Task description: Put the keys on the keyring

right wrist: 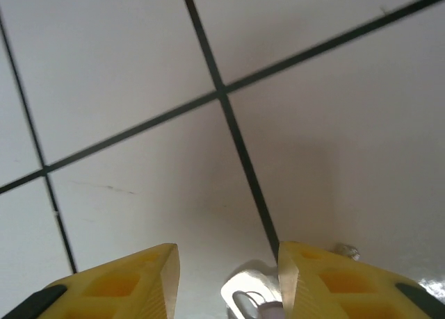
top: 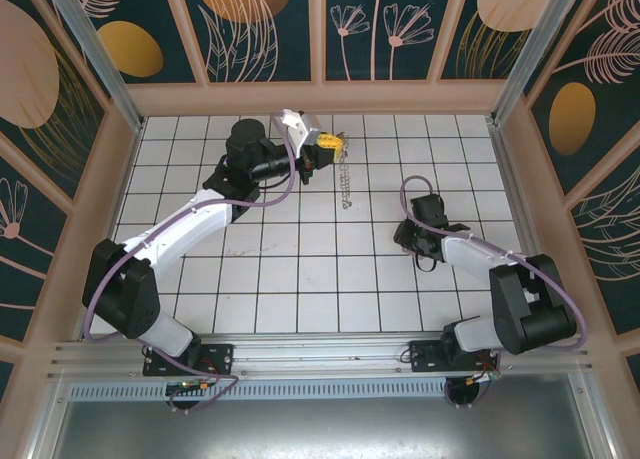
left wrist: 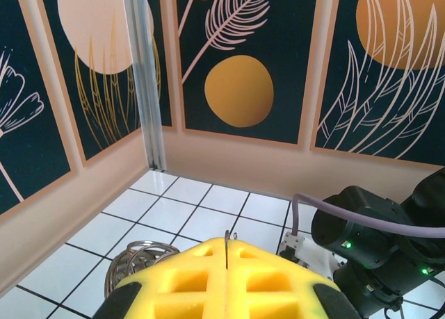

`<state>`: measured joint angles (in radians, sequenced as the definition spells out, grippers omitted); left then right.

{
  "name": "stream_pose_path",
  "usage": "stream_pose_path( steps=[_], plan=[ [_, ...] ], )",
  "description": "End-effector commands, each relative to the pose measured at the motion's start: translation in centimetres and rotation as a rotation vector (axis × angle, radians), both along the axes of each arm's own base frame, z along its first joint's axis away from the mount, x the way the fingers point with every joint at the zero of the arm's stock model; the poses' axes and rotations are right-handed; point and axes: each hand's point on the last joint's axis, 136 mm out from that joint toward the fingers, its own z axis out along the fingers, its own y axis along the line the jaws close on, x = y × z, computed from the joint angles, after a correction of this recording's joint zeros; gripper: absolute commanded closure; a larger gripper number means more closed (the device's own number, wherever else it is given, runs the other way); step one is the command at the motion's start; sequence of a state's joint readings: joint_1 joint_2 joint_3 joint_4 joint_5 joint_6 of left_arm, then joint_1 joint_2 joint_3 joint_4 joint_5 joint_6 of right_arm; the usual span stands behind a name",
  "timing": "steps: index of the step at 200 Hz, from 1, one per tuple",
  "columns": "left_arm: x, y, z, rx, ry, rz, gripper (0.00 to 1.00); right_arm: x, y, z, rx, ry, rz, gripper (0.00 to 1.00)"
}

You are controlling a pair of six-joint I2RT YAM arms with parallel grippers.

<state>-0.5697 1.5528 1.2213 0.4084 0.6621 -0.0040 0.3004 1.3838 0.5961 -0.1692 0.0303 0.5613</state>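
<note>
The white square floor tiles (top: 300,279) looked smooth and semi-glossy, with matt dark grout and faint scuffs. The left gripper (left wrist: 228,246) and right gripper (right wrist: 226,253) each had 2 yellow moulded-plastic fingers, matt, with waffle-like recesses. At lower left of the left wrist view, the thin silvery coiled keyring (left wrist: 132,256) gleamed like polished metal; its silvery chain links (top: 346,184) glinted too. The tiny lilac-headed key (right wrist: 250,292), at the bottom edge of the right wrist view, had a shiny metallic rim. The black arm housing (left wrist: 361,225) looked like satin plastic, the grey corner post (left wrist: 144,76) like brushed aluminium, the teal printed wall panels (top: 250,29) matt.
</note>
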Motion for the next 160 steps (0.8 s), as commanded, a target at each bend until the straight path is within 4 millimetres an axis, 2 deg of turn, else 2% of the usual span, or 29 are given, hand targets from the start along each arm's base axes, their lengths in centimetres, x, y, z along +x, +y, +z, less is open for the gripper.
stream_pose_path(
  steps=[1, 43, 74, 91, 111, 133, 160],
  plan=[
    [-0.9, 0.4, 2.8, -0.050, -0.079, 0.007, 1.00, -1.4, -0.9, -1.3, -0.047, 0.054, -0.046, 0.58],
    [-0.7, 0.4, 2.6, -0.049, -0.075, 0.009, 1.00, -1.7, -0.3, -2.2, -0.026, 0.083, -0.041, 0.58],
    [-0.7, 0.3, 2.6, -0.049, -0.074, 0.008, 1.00, -0.9, 1.8, -2.5, 0.047, 0.078, 0.005, 0.59],
    [-0.7, 0.4, 2.6, -0.050, -0.072, 0.009, 1.00, 0.1, 4.0, -1.5, 0.109, 0.027, 0.065, 0.60],
    [-0.7, 0.4, 2.4, -0.047, -0.068, 0.013, 1.00, 1.3, 6.4, 1.2, 0.184, -0.091, 0.142, 0.60],
    [-0.7, 0.4, 2.4, -0.048, -0.067, 0.012, 1.00, 1.8, 6.0, 3.4, 0.180, -0.158, 0.126, 0.60],
    [-0.8, 0.5, 2.3, -0.052, -0.067, 0.013, 1.00, 1.2, 4.7, 3.1, 0.114, -0.120, 0.092, 0.61]
  ],
)
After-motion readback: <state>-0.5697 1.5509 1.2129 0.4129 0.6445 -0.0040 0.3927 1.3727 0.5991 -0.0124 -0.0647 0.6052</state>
